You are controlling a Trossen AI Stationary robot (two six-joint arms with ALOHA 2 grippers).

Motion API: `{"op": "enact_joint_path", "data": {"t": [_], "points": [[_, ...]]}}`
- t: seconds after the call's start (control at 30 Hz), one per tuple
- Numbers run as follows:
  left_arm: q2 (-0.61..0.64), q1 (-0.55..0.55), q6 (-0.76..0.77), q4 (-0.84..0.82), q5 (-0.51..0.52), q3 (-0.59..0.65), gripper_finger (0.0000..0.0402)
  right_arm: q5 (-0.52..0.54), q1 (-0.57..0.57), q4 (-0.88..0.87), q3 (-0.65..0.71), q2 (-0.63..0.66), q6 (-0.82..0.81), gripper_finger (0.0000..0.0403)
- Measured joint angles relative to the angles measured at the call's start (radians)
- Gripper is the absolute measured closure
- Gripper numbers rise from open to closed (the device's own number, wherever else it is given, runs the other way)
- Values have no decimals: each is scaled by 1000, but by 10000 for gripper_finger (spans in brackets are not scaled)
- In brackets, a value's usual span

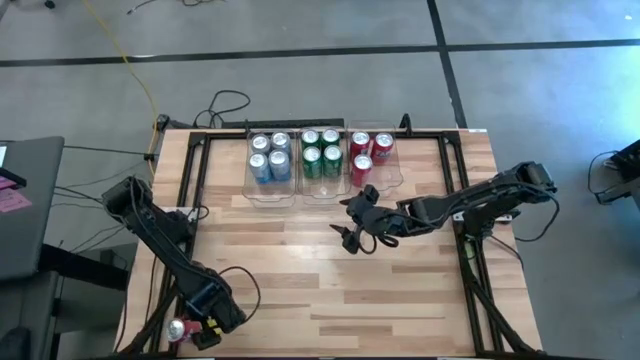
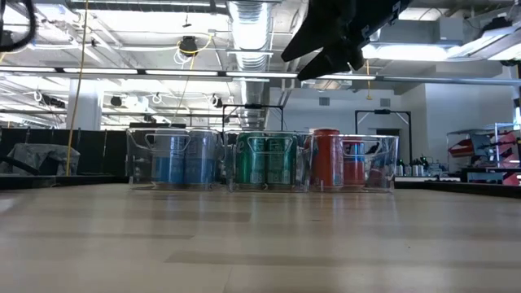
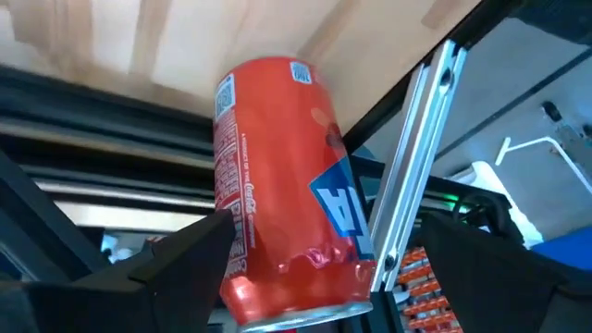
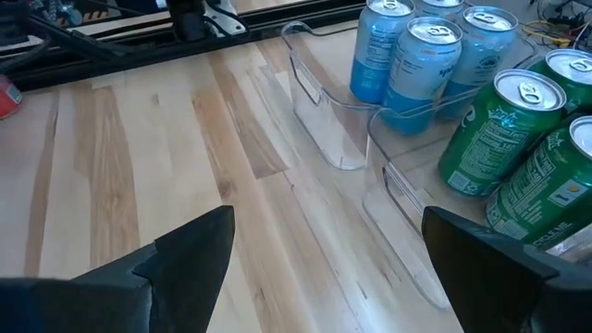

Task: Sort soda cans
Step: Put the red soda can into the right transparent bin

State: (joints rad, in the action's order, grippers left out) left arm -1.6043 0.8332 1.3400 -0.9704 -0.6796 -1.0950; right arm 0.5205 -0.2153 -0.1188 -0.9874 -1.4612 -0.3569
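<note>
A red soda can (image 1: 178,328), dented at one end (image 3: 277,185), lies at the table's near left corner beside the frame rails. My left gripper (image 1: 197,330) is open there, one finger on each side of the can (image 3: 324,277). Three clear bins stand side by side at the far middle. They hold blue cans (image 1: 269,157) (image 4: 416,55) (image 2: 183,159), green cans (image 1: 321,152) (image 4: 518,129) (image 2: 264,159) and red cans (image 1: 370,152) (image 2: 338,161), all upright on their bases. My right gripper (image 1: 350,238) (image 4: 324,277) (image 2: 330,53) hangs open and empty above the wood just in front of the bins. My left gripper has one fingertip (image 3: 199,245) at the red can's side near its dented end (image 3: 242,242), while the other finger (image 3: 481,264) stands apart in front of a silver bar. I cannot tell whether the near finger touches the can.
Black frame rails (image 1: 190,200) run along the table's left and right sides, and a silver bar (image 3: 416,157) crosses close to the can. Cables (image 1: 225,105) lie behind the far left corner. Bare wood (image 1: 330,290) spreads across the table's middle and near side.
</note>
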Motion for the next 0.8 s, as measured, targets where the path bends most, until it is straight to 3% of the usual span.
{"op": "enact_joint_path", "data": {"t": [0.4,0.8], "points": [[-1,109,34,40,8,0,59,0,-6,-3,0,0,2,35],[-2,140,68,37,65,72,65,0,-7,0,0,0,-1,35]]}}
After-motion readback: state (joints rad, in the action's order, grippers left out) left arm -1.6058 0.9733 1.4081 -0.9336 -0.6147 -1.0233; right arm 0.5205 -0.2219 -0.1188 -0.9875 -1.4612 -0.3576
